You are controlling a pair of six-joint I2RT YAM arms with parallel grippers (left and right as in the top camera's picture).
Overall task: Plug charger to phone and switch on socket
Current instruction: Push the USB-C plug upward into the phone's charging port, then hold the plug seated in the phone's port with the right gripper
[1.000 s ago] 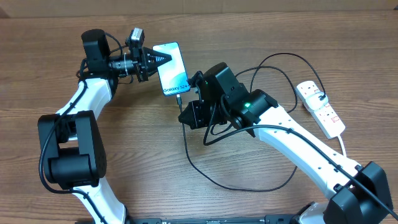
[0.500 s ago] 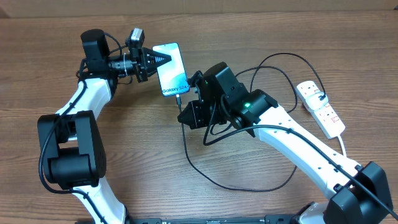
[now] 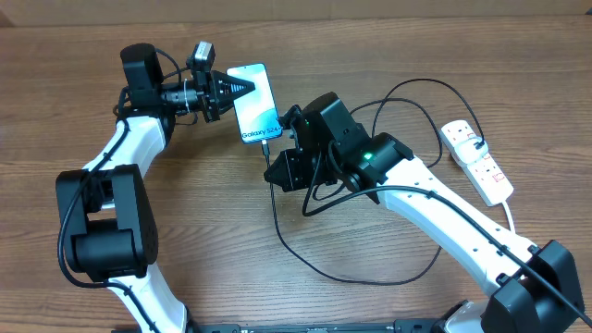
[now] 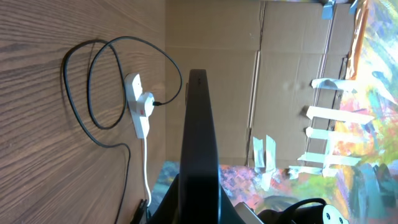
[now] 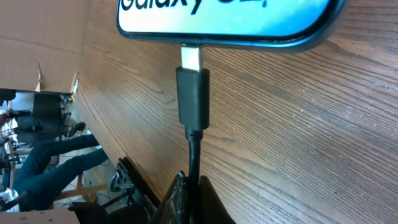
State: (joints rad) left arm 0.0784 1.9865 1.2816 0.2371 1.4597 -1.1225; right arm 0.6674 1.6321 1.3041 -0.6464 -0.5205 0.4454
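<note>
The phone [image 3: 255, 102], with a light teal screen reading "Galaxy", is held up above the table at the top centre. My left gripper [image 3: 242, 87] is shut on its left long edge; in the left wrist view the phone [image 4: 199, 124] shows edge-on as a dark slab between the fingers. My right gripper [image 3: 274, 165] is shut on the black charger cable [image 5: 193, 158] just behind its plug [image 5: 193, 96]. The plug's metal tip [image 5: 191, 58] touches the phone's bottom edge [image 5: 236, 25]. The white socket strip [image 3: 476, 161] lies at the far right, with the charger's adapter plugged in.
The black cable [image 3: 324, 264] loops over the table below and behind my right arm. The strip's white cord [image 3: 514, 218] runs toward the front right. A cardboard wall [image 4: 249, 93] stands behind the table.
</note>
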